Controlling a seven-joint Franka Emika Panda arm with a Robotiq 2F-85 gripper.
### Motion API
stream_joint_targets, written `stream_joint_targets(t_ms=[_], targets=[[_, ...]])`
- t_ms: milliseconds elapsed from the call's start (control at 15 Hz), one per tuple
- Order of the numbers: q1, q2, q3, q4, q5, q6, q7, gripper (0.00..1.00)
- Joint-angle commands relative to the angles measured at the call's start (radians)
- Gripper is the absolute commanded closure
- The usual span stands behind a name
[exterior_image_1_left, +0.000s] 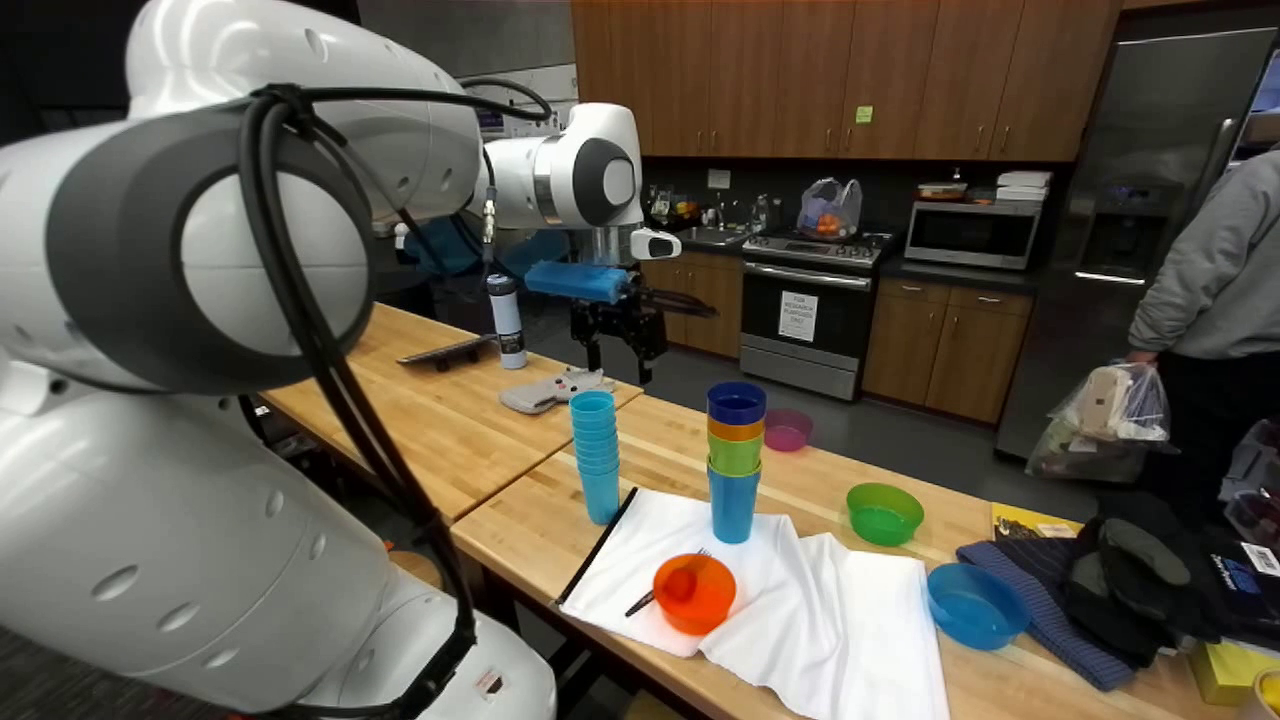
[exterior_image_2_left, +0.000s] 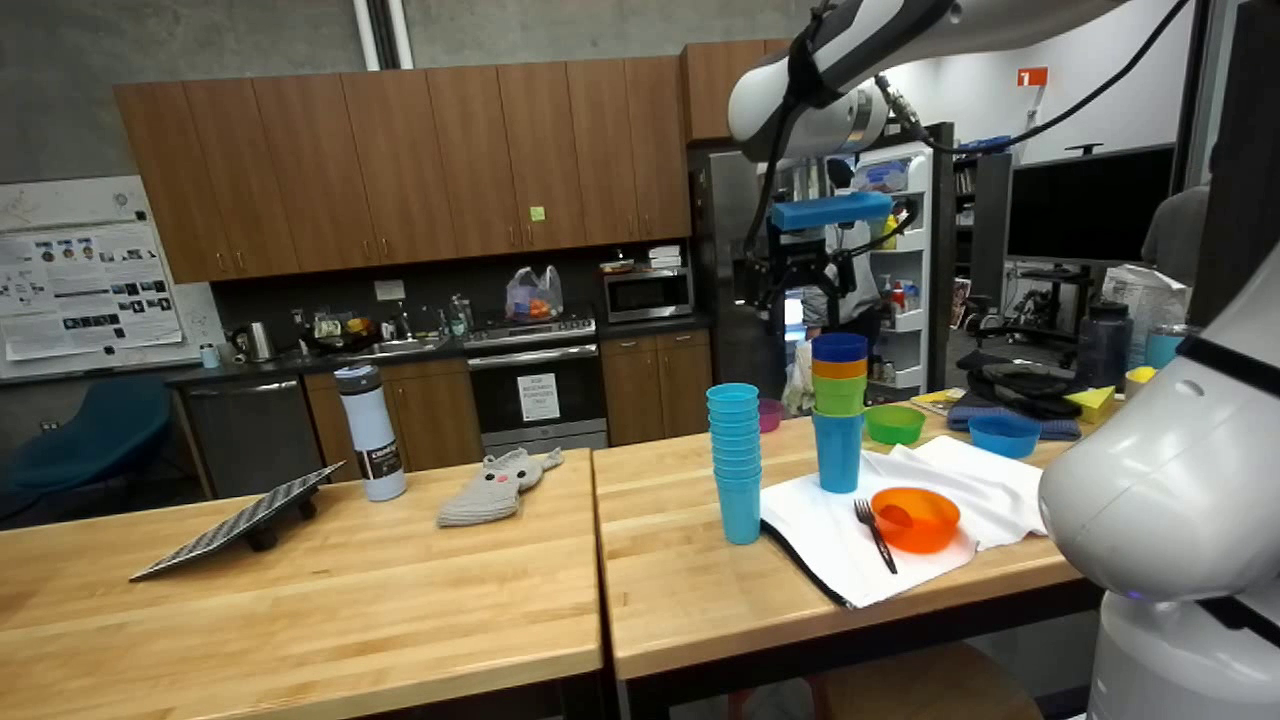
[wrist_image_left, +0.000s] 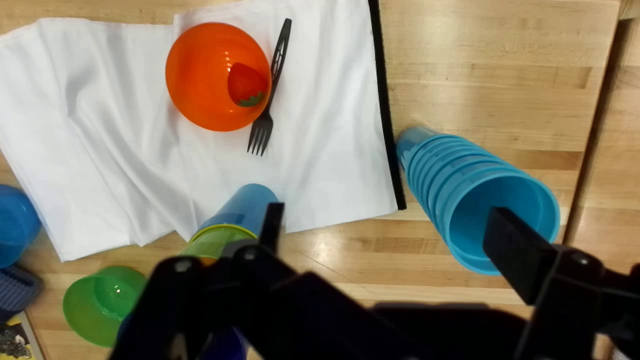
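My gripper hangs in the air above the table, its black fingers spread wide with nothing between them. In the wrist view the gripper looks down over two cup stacks. A light-blue cup stack stands on the wood, partly behind the right finger. The multicoloured cup stack, dark blue at its top, stands upright on a white cloth; fingers hide part of it in the wrist view. Also on the cloth are an orange bowl with a strawberry inside and a black fork beside it.
Green, blue and pink bowls sit farther along the table. A bottle, a grey knitted item and a tilted checkered board occupy the adjoining table. A person stands by the fridge holding a bag.
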Motion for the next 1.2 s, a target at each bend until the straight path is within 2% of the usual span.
stream_joint_targets(t_ms=[0, 333, 400, 733, 1133], targets=[[0.002, -0.020, -0.001, 0.011, -0.025, -0.003, 0.019, 0.00], [-0.019, -0.074, -0.010, 0.018, -0.063, -0.012, 0.060, 0.00], [-0.006, -0.037, -0.010, 0.018, -0.045, -0.002, 0.036, 0.00], [-0.005, -0.035, -0.010, 0.016, -0.046, -0.002, 0.036, 0.00], [-0.042, -0.051, -0.057, 0.015, -0.044, -0.002, 0.046, 0.00]])
